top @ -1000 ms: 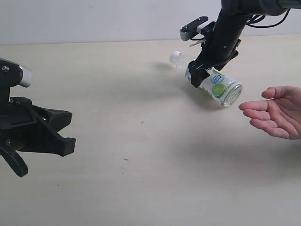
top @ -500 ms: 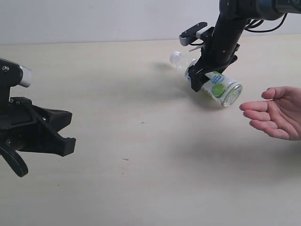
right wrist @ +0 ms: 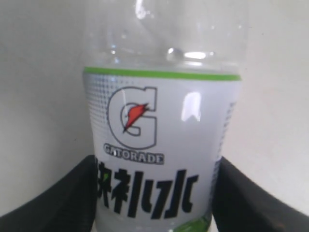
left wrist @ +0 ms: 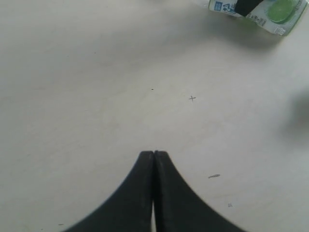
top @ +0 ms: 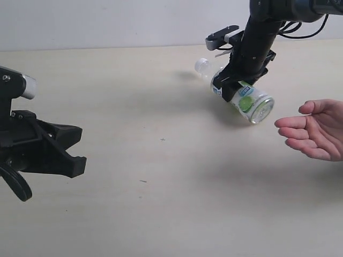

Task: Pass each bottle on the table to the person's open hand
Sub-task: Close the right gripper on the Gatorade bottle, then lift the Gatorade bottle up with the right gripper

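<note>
While the left gripper [left wrist: 153, 155] hangs shut and empty over the table [top: 134, 214], the right gripper [top: 230, 88] has both jaws pressed against the bottle [top: 251, 101], which is tilted with its base toward the hand [top: 313, 131], near but not touching.

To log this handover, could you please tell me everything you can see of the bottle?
The bottle is small, of clear plastic, with a white cap and a white Gatorade label edged in green and showing a lime. It lies tilted, base toward the hand, cap away from it. The fingers of the right gripper clasp its middle from both sides. Whether it touches the table cannot be told.
</note>
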Action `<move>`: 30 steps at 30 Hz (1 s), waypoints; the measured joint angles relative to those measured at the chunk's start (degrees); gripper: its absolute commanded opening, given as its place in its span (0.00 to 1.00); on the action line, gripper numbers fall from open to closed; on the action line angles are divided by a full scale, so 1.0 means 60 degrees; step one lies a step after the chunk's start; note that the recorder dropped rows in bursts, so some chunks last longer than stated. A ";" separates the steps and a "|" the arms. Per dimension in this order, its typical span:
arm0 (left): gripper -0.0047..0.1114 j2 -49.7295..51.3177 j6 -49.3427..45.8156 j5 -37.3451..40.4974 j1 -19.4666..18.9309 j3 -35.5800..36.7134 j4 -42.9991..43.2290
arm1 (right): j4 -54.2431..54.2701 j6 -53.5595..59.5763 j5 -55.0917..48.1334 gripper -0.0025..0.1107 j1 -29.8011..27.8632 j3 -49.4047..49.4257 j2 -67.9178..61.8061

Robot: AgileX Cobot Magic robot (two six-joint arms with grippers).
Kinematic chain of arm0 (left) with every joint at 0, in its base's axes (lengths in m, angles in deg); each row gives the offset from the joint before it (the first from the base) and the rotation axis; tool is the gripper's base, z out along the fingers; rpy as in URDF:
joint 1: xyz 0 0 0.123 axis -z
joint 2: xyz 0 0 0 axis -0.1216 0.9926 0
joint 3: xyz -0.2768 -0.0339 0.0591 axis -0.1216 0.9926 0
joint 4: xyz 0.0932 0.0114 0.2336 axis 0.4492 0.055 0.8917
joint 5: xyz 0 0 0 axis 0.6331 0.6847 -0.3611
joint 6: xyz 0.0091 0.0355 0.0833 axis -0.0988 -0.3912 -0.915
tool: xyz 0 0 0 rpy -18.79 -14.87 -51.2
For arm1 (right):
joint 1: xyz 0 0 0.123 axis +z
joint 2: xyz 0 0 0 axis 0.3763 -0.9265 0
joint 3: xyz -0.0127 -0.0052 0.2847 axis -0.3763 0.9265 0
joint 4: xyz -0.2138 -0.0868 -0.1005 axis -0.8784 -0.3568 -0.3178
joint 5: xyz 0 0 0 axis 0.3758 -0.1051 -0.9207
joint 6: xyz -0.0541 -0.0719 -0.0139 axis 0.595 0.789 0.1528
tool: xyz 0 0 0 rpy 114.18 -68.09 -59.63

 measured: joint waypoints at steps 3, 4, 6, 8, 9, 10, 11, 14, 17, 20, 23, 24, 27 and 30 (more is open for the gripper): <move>0.04 0.0000 0.0000 0.0000 0.0000 0.0000 0.0000 | 0.0000 -0.0341 -0.0395 0.02 0.0000 -0.0273 0.0145; 0.04 0.0000 0.0000 0.0000 0.0000 0.0000 0.0000 | 0.0000 -0.0445 -0.0559 0.02 0.0000 -0.0393 0.0267; 0.04 0.0000 0.0000 0.0000 0.0000 0.0000 0.0000 | 0.0000 -0.0586 -0.0867 0.02 0.0000 -0.0642 0.0599; 0.04 0.0000 0.0000 0.0000 0.0000 0.0000 0.0000 | 0.0000 -0.0823 -0.1072 0.02 0.0000 -0.0953 0.1073; 0.04 0.0000 0.0000 0.0000 0.0000 0.0000 0.0000 | -0.0018 -0.0945 -0.1145 0.02 0.0000 -0.1080 0.1346; 0.04 0.0000 0.0000 0.0000 0.0000 0.0000 0.0000 | -0.0018 -0.1076 -0.1194 0.02 0.0000 -0.1181 0.1621; 0.04 0.0000 0.0000 0.0000 0.0000 0.0000 0.0000 | -0.0018 -0.1164 -0.1215 0.02 0.0000 -0.1220 0.1852; 0.04 0.0000 0.0000 0.0000 0.0000 0.0000 0.0000 | -0.0190 -0.1318 -0.1506 0.02 0.0000 -0.1283 0.2606; 0.04 0.0000 0.0000 0.0000 0.0000 0.0000 0.0000 | -0.0435 -0.1374 -0.1783 0.02 0.0000 -0.1301 0.3208; 0.04 0.0000 0.0000 0.0000 0.0000 0.0000 0.0000 | -0.0934 -0.1699 -0.1868 0.02 0.0000 -0.1301 0.3706; 0.04 0.0000 0.0000 0.0000 0.0000 0.0000 0.0000 | -0.1214 -0.2070 -0.1909 0.02 0.0000 -0.1282 0.4320; 0.04 0.0000 0.0000 0.0000 0.0000 0.0000 0.0000 | -0.1235 -0.2140 -0.1891 0.02 -0.0023 -0.1134 0.4664; 0.04 0.0000 0.0000 0.0000 0.0000 0.0000 0.0000 | -0.1235 -0.2264 -0.1891 0.02 -0.0023 -0.0510 0.5501; 0.04 0.0000 0.0000 0.0000 0.0000 0.0000 0.0000 | -0.1235 -0.2450 -0.1891 0.02 -0.0023 0.0812 0.6569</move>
